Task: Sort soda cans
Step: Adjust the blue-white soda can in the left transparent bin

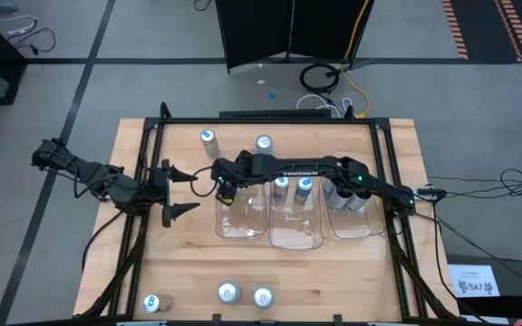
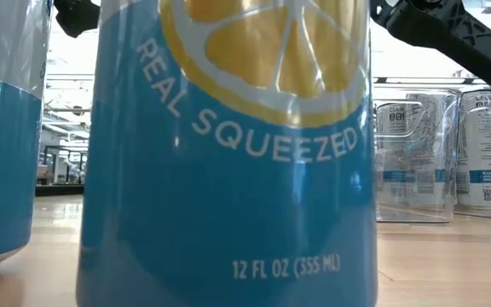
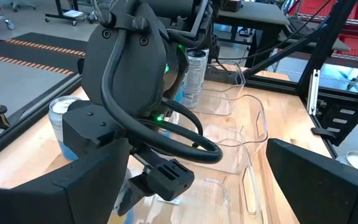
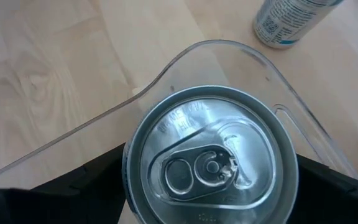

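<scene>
Close-up can [image 2: 228, 170] is bright blue with a yellow lemon slice and white lettering. Trays [image 1: 243, 217] are clear, bench [image 1: 333, 281] pale wood, arms [image 1: 279, 166] black.

high view: looks straight down from far up; the whole table [image 1: 188, 263] sits in the middle of the frame.
low view: sits on the tabletop, looks level, very close to a blue can [image 2: 228, 162] filling the frame.
left wrist view: looks across the table at the right arm [image 3: 129, 93].
right wrist view: looks straight down, very near a can top [image 4: 211, 163].
shared: clear trays [image 1: 294, 222].
</scene>
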{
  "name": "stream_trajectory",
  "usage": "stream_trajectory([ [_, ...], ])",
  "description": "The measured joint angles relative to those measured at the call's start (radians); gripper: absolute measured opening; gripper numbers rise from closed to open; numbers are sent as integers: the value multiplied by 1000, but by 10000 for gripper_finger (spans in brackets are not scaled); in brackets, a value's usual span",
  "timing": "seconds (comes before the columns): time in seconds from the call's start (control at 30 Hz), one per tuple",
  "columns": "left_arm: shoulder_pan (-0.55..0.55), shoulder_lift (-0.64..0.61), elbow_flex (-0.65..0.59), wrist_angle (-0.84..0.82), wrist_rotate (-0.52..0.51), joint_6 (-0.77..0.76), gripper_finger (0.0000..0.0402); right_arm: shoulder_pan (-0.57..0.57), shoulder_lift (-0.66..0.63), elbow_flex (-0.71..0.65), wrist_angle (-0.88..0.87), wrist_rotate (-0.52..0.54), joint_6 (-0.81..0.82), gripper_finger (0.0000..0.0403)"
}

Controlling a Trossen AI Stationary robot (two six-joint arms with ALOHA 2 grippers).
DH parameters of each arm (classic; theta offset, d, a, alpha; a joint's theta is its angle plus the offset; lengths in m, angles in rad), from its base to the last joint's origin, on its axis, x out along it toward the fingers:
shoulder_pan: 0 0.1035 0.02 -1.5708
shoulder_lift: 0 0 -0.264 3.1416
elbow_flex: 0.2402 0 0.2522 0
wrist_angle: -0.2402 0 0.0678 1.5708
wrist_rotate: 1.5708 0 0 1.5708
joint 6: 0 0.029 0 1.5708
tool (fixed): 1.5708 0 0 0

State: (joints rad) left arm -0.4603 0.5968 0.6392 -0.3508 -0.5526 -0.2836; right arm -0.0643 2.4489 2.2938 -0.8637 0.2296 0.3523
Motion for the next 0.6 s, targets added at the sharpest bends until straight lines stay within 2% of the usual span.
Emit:
stream_trajectory([
  [0.17,0,0,0,0,0,0,389,0,0,1,2,0,-2,346],
  [0.6,0,0,-1,0,0,-2,389,1,0,1,-6,0,-16,360],
])
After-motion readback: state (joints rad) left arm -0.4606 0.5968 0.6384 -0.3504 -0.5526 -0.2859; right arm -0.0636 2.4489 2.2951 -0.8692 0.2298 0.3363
